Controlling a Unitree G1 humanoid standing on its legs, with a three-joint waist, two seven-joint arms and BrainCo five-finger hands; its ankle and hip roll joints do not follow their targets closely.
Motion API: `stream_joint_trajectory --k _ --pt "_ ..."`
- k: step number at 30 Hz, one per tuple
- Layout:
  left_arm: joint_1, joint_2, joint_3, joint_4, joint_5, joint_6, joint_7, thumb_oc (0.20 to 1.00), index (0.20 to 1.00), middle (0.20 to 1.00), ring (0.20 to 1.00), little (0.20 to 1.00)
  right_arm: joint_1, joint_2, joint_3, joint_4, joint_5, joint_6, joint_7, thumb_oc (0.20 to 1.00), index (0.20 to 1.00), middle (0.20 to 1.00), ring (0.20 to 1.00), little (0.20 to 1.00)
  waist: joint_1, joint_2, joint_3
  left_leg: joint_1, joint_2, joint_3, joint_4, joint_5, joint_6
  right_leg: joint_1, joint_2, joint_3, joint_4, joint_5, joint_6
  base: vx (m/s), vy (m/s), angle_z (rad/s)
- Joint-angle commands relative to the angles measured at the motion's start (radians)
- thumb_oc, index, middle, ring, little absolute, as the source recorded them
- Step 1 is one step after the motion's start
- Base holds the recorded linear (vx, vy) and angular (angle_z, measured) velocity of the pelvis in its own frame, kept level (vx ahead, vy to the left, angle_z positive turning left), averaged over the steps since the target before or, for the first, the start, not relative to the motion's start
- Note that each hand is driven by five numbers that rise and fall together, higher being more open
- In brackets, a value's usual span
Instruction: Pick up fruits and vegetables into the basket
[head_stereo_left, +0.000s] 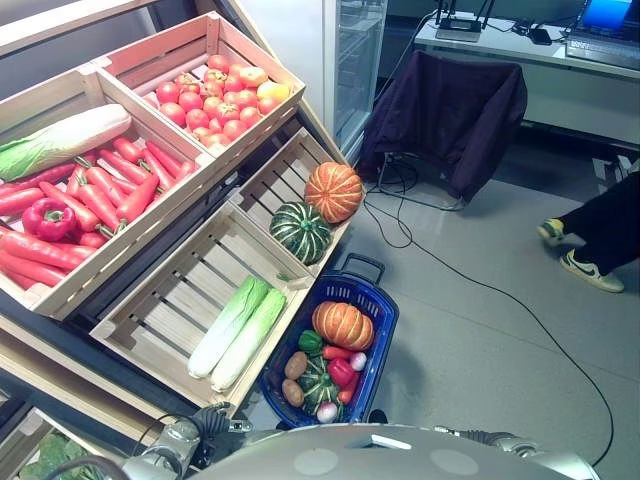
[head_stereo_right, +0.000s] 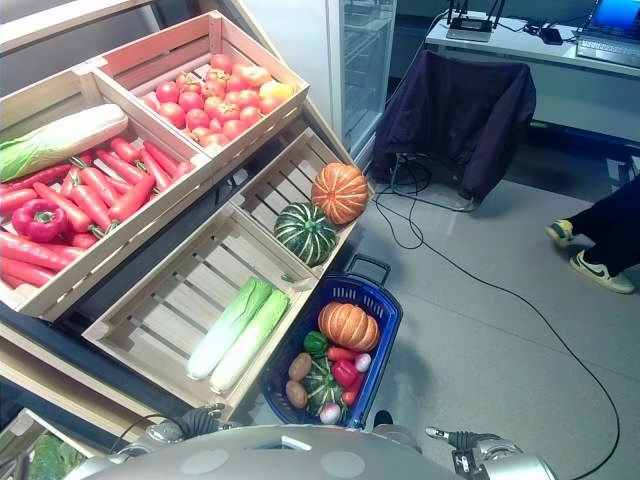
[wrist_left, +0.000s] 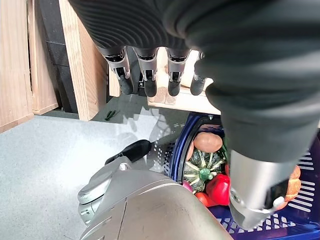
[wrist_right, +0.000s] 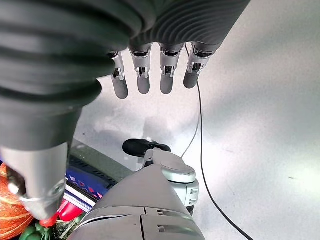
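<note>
A blue basket (head_stereo_left: 384, 312) stands on the floor against the wooden shelf. It holds an orange pumpkin (head_stereo_left: 343, 325), a green squash (head_stereo_left: 318, 381), a red pepper (head_stereo_left: 342, 372), potatoes (head_stereo_left: 296, 365) and other small produce. On the shelf above it lie an orange pumpkin (head_stereo_left: 333, 192) and a green pumpkin (head_stereo_left: 300, 232). Two long pale-green cabbages (head_stereo_left: 238, 330) lie in the crate beside the basket. My left hand (wrist_left: 150, 75) hangs low beside the basket (wrist_left: 181, 150) with straight fingers and holds nothing. My right hand (wrist_right: 145, 75) hangs over the bare floor, fingers straight and empty.
The upper crates hold tomatoes (head_stereo_left: 215, 100), carrots and a red pepper (head_stereo_left: 90, 195) and a cabbage (head_stereo_left: 65, 140). A chair draped with a dark jacket (head_stereo_left: 450, 110) stands behind the basket. A person's legs and shoes (head_stereo_left: 590, 245) are at the right, and a desk (head_stereo_left: 540, 50) stands at the back.
</note>
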Motion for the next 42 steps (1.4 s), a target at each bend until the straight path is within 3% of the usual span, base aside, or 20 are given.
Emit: stream_joint_trajectory --k 1,3,42 --pt "-0.07 -0.009 0.001 0.037 -0.006 -0.015 -0.008 1.0 1.0 1.0 1.0 1.0 -0.08 0.014 -0.002 0.057 0.014 -0.01 -0.013 1.0 1.0 1.0 1.0 1.0 -0.006 -0.011 0.033 0.0 0.0 -0.019 0.007 -0.106 0.001 0.065 -0.045 -0.028 0.011 -0.09 0.083 0.0 0.0 0.0" --pt "-0.068 -0.009 0.002 0.035 -0.017 -0.034 -0.007 1.0 1.0 1.0 1.0 1.0 -0.081 0.015 -0.001 0.056 0.018 -0.008 -0.015 1.0 1.0 1.0 1.0 1.0 -0.006 -0.01 0.033 -0.001 0.0 -0.02 0.007 -0.106 0.0 0.065 -0.044 -0.028 0.011 -0.09 0.082 0.0 0.0 0.0" --pt "-0.065 0.001 0.013 0.038 -0.006 0.001 -0.009 1.0 1.0 1.0 1.0 1.0 -0.08 0.002 -0.007 0.056 0.006 -0.002 -0.01 1.0 1.0 1.0 1.0 1.0 -0.009 -0.01 0.04 -0.016 0.0 -0.019 0.007 -0.097 0.0 0.053 -0.039 -0.022 0.011 -0.087 0.081 0.0 0.0 0.0"
